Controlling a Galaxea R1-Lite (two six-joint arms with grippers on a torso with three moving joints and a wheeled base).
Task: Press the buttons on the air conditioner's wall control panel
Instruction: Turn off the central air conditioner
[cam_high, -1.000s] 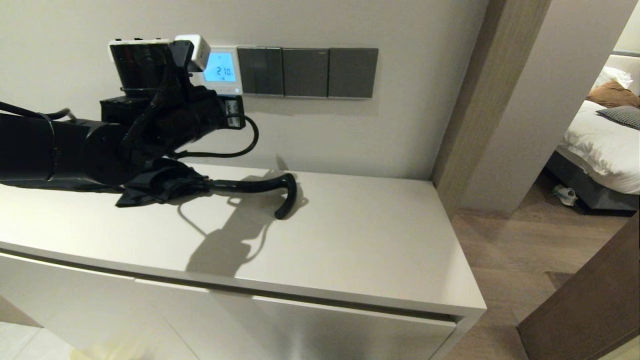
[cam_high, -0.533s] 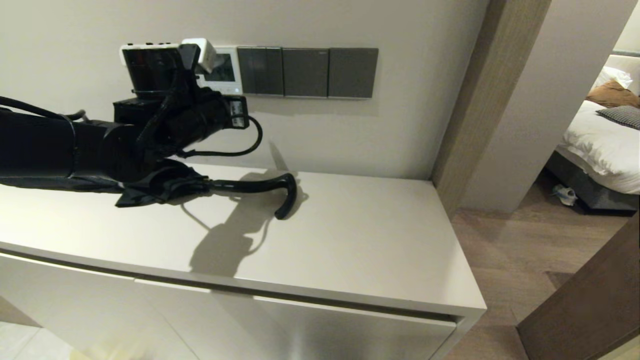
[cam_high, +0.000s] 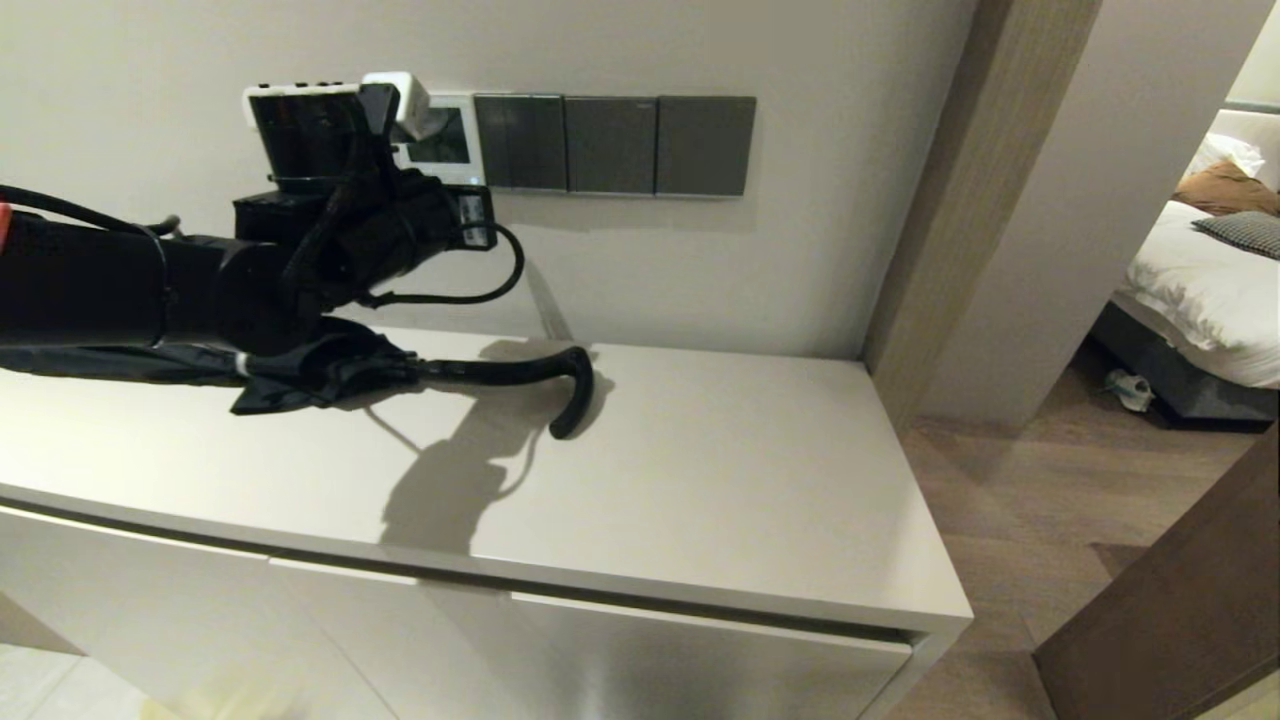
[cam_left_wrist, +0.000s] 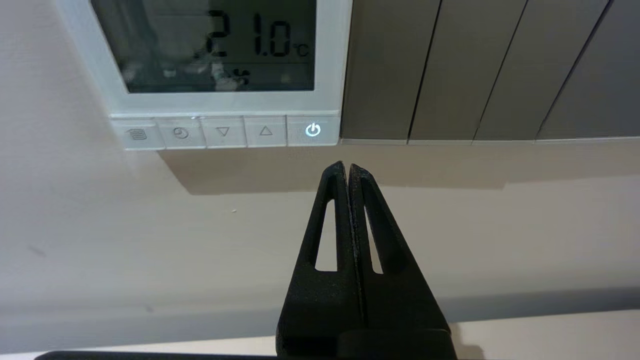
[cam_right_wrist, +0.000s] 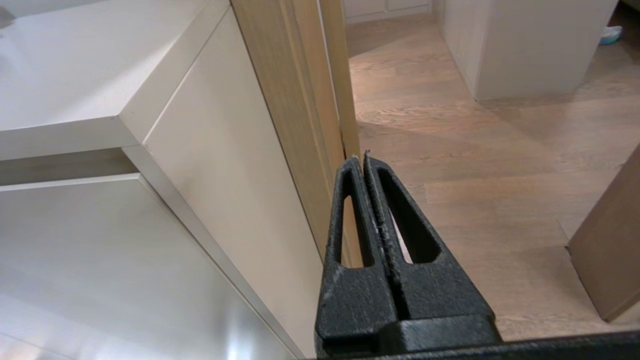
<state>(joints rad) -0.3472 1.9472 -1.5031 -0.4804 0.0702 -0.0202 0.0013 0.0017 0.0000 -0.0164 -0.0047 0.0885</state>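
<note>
Fingers (cam_left_wrist: 336, 200) of the left gripper (cam_left_wrist: 346, 167) pressed together, just below the panel (cam_left_wrist: 220, 65); its power button (cam_left_wrist: 313, 130) at 11 o'clock looks flat, wanting only a light tip-press.

Right gripper (cam_right_wrist: 361, 159) idle, closed.

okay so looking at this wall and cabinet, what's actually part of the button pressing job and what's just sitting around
Part of the job:
- wall control panel, screen reading 21.0
- buttons under the screen, power symbol lit
- left gripper, shut, just below the power button
- right gripper, shut, parked beside the cabinet

Just lying about:
- black umbrella on the cabinet top
- dark grey switch plates
- bed through the doorway
</note>
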